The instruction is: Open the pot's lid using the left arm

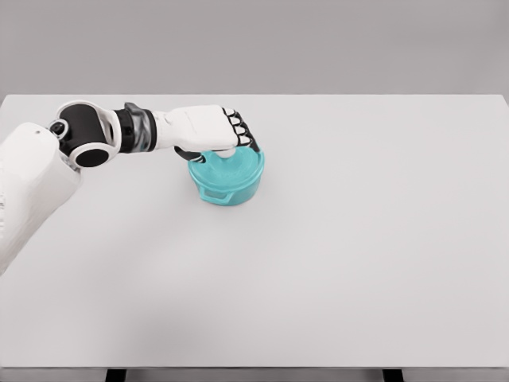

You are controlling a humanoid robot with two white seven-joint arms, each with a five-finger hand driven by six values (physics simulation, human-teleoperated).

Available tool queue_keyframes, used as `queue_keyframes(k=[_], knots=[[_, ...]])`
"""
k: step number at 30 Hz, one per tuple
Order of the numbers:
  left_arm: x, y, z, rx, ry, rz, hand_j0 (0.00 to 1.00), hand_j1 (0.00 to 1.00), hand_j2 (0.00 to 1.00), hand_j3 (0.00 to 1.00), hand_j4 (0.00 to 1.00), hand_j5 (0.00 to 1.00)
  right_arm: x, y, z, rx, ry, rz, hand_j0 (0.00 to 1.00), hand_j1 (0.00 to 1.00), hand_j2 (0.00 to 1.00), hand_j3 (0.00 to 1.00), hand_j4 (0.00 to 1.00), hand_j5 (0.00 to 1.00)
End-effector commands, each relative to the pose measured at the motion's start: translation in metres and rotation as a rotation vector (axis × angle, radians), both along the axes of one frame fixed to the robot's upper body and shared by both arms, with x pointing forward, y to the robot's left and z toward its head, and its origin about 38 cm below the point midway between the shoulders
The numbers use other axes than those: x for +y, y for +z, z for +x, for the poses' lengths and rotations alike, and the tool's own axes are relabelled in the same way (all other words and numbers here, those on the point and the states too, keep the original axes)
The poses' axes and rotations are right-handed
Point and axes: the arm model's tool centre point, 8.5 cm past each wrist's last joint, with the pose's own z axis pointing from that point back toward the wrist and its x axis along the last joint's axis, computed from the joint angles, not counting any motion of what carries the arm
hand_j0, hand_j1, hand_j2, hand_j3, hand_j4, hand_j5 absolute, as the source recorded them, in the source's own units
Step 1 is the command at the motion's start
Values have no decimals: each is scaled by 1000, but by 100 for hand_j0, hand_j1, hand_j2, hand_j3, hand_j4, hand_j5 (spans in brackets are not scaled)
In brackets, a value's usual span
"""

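Note:
A small teal pot (228, 185) stands on the white table (358, 239), left of the middle and toward the far side. Its teal lid (232, 165) rests on top, partly covered by my hand. My left hand (229, 142) reaches in from the left and sits directly over the lid, its fingers still open and reaching past the lid's knob, which shows partly below the edge of the hand. A side handle of the pot shows at the front. The right arm is out of sight.
The table's far edge runs just behind the pot. My left upper arm and elbow (87, 135) lie along the table's left side.

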Motion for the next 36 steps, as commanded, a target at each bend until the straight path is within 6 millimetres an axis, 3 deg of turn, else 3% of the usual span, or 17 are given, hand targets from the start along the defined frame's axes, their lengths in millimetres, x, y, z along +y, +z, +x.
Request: queue_keyframes(k=[1, 36], knots=[[1, -1, 1, 3, 7, 0, 88, 88, 88, 88, 88, 88, 0, 0, 0, 1, -2, 0, 100, 100, 100, 100, 100, 100], [-2, -9, 8, 27, 26, -1, 69, 69, 69, 69, 69, 69, 0, 0, 0, -1, 0, 0, 100, 100, 100, 100, 100, 100]])
